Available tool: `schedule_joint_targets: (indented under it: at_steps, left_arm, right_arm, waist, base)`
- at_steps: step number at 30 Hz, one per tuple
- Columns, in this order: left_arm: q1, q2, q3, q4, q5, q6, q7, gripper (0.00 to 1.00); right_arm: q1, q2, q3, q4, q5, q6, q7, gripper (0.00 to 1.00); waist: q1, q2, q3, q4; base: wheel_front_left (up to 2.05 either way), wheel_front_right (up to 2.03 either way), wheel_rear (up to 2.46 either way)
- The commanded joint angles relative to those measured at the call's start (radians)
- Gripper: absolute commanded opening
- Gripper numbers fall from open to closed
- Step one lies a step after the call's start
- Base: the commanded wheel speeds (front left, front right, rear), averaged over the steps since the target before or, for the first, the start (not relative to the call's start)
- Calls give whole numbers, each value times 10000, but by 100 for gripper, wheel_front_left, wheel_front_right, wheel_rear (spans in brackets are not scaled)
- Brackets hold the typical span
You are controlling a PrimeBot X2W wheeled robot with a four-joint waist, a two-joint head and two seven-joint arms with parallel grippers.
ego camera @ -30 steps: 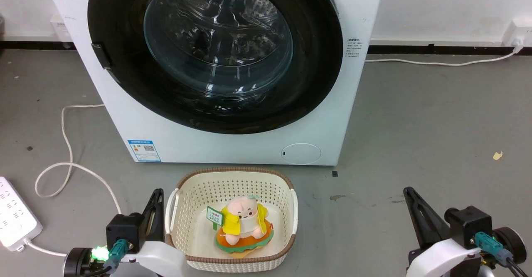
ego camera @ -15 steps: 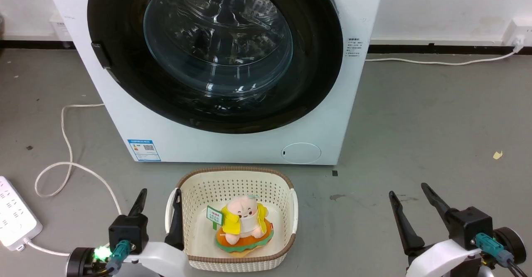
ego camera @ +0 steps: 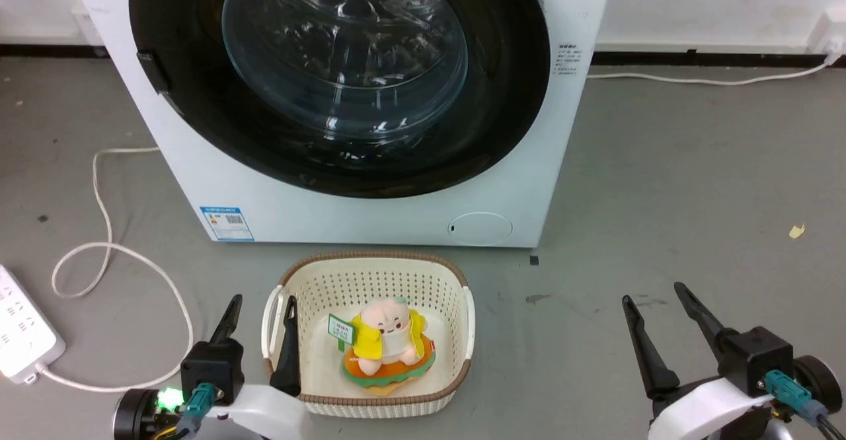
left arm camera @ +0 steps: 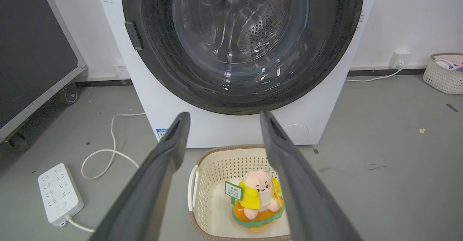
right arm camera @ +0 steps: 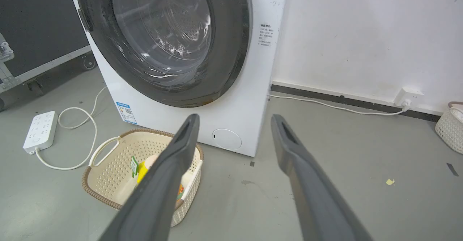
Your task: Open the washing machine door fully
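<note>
The washing machine (ego camera: 370,219) is a white front-loader standing on the grey floor ahead of me. Its washing machine door (ego camera: 344,57), a glossy black ring around a bulging glass bowl, lies shut flat against the front, with a dark latch tab (ego camera: 151,70) on its left edge. Both wrist views show the door (left arm camera: 238,34) (right arm camera: 162,34) from farther back. My left gripper (ego camera: 262,300) is open and empty, low beside a basket's left handle, well short of the door. My right gripper (ego camera: 652,293) is open and empty above bare floor at the lower right. Both pairs of fingers (left arm camera: 173,147) (right arm camera: 181,150) point toward the washer.
A cream perforated basket (ego camera: 370,261) holding a plush toy (ego camera: 386,347) sits right in front of the washer. A white power strip (ego camera: 23,324) and its looping cable (ego camera: 99,248) lie at the left. A wheeled black panel (left arm camera: 32,53) stands left of the washer, and another basket (left arm camera: 445,74) sits far right.
Both grippers have gone from shut to open. The head camera has shifted a little, so the washer and basket sit slightly higher in the picture.
</note>
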Motion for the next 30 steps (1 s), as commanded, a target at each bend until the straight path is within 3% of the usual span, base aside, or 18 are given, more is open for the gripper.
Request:
schedule_joint_targets:
  at_steps: [1, 15, 16, 17, 30]
  left_arm:
    - [-221, 10, -81, -55, 45, 42, -118, 100]
    - [-633, 14, -366, -182, 49, 153, -389, 100]
    - [-659, 15, -390, -186, 49, 161, -410, 100]
    - [-684, 15, -414, -191, 48, 169, -431, 100]
    - [-982, 40, -750, -253, 52, 282, -703, 100]
  right_arm:
    - [-259, -98, -18, -96, 56, -2, -86, 100]
    - [-1651, -757, 7, -269, 677, -3, -11, 100]
    - [-1777, -794, 2, -257, 767, -3, 6, 45]
    - [-1907, -830, -7, -242, 861, -3, 21, 0]
    - [-3713, -870, -441, 421, 2508, -5, 427, 0]
  waist:
    - [0, 0, 107, 27]
    - [0, 0, 775, 192]
    - [0, 0, 819, 209]
    - [0, 0, 864, 228]
    - [0, 0, 1459, 479]
  base:
    - [0, 0, 0]
    - [0, 0, 0]
    - [0, 0, 0]
    - [0, 0, 0]
    - [0, 0, 0]
